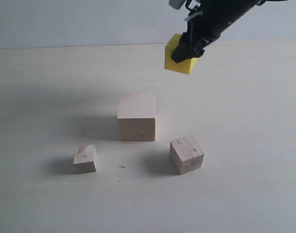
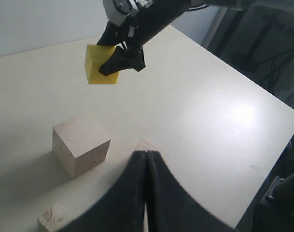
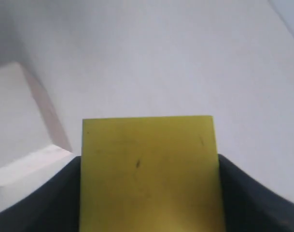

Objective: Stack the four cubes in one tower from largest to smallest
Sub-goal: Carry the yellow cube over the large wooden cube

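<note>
My right gripper is shut on the bright yellow cube at the far side of the table, its fingers pressed on two opposite faces. The cube is tilted, and I see no shadow beside it. The largest pale wood cube stands mid-table, nearer than the yellow one. The greyish grainy cube lies front right of it, the smallest cube front left. My left gripper is shut and empty, held high and tilted, hiding most of the greyish cube from its own camera. No tower stands.
The pale table ends at a far edge below a light wall. In the left wrist view its right edge drops off toward dark equipment.
</note>
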`<move>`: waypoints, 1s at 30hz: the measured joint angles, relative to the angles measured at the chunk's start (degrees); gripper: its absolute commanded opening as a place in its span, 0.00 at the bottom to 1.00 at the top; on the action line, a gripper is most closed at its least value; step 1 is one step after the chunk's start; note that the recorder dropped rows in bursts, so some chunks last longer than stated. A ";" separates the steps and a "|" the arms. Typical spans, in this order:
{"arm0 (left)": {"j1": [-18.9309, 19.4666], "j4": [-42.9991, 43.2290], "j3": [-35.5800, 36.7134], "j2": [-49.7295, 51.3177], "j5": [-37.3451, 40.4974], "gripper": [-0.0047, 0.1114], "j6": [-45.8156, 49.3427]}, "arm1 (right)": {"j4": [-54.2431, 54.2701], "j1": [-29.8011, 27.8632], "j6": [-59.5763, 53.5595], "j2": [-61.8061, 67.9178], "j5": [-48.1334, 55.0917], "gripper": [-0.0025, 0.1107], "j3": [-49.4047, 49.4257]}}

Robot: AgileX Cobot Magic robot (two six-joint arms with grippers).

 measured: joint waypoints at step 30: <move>0.00 4.05 0.00 0.00 3.56 0.04 0.00 | 3.86 13.32 -14.56 -4.78 2.33 0.02 6.21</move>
